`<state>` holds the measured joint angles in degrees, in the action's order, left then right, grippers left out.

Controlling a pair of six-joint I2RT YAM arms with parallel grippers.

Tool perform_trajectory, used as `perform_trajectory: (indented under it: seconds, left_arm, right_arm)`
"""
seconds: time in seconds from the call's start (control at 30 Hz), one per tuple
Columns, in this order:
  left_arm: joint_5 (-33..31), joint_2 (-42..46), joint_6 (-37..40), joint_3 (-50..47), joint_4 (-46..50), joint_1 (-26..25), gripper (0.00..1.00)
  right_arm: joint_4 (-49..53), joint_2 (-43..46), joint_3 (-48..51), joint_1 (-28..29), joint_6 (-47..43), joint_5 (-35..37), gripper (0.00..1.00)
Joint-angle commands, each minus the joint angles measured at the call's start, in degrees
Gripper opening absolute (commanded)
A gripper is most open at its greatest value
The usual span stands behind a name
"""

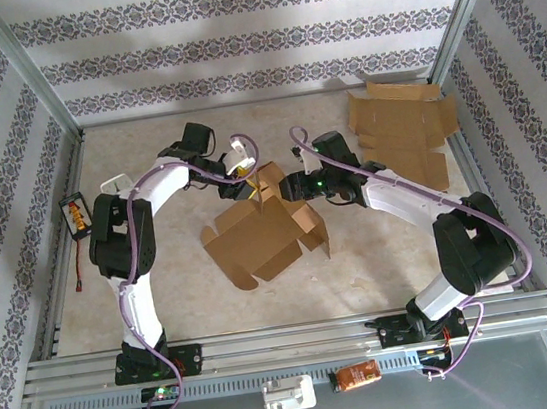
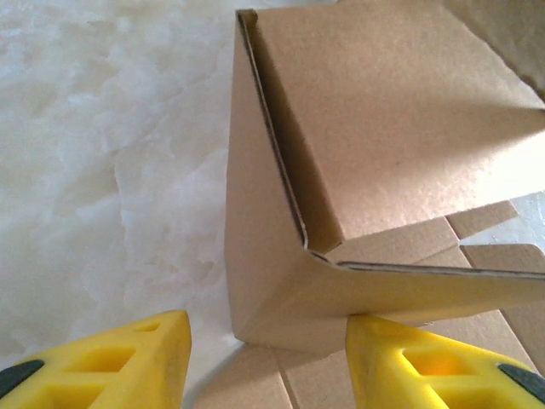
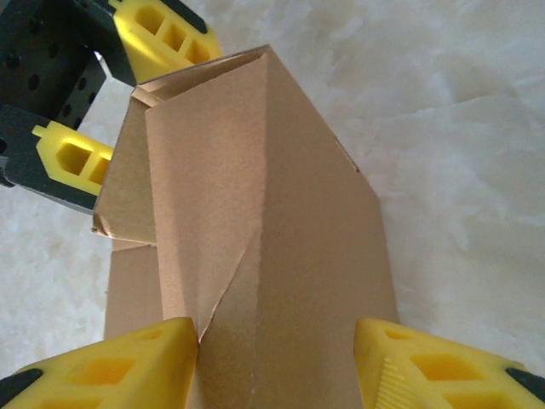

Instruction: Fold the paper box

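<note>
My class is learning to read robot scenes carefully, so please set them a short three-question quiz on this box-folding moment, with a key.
1. True or false: the left gripper and the right gripper both work at the same paper box.
2. Where does the spare cardboard blank lie on the table? A: far right corner. B: near left corner. C: under the left arm's base.
3. Fill in: the fingers of both grippers are ___ in colour.

Key: 1 true; 2 A; 3 yellow.
</note>
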<state>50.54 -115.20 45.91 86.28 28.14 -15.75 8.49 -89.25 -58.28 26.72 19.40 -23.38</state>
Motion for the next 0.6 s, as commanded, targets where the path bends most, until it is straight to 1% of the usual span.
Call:
perform_trajectory:
  seconds: [0.0, 0.1, 0.23, 0.3, 0.4, 0.47, 0.57]
  left_arm:
    - [0.18, -2.55, 1.89, 1.77, 0.61, -2.11, 0.51]
    - [1.31, -3.18, 1.9, 2.04, -0.53, -2.4, 0.52]
    - [5.0, -4.26, 2.02, 2.55, -1.82, -3.4, 0.63]
    - [5.36, -5.17, 2.07, 3.34, -2.1, -3.99, 0.65]
    - [6.52, -6.64, 1.14, 4.66, -2.95, -4.41, 0.64]
    - [7.32, -7.52, 0.6, 5.68, -3.09, -4.52, 0.61]
    - [8.74, -8.15, 0.84, 6.35, -3.05, -4.62, 0.57]
  right_arm:
    - [3.28, -2.66, 0.6, -0.32, 1.14, -4.05, 0.52]
    - [3.15, -3.49, 0.41, -0.86, 1.32, -5.78, 0.52]
    - [1.32, -5.16, 0.13, -1.81, 1.11, -9.56, 0.54]
    - [-0.4, -6.47, -0.49, -2.64, 1.48, -12.76, 0.56]
    - [-0.96, -9.5, -2.83, -3.32, 0.97, -17.17, 0.57]
    - [-0.67, -11.45, -4.4, -3.43, -0.01, -19.45, 0.58]
    - [-0.82, -13.36, -5.82, -3.73, -0.65, -20.66, 0.57]
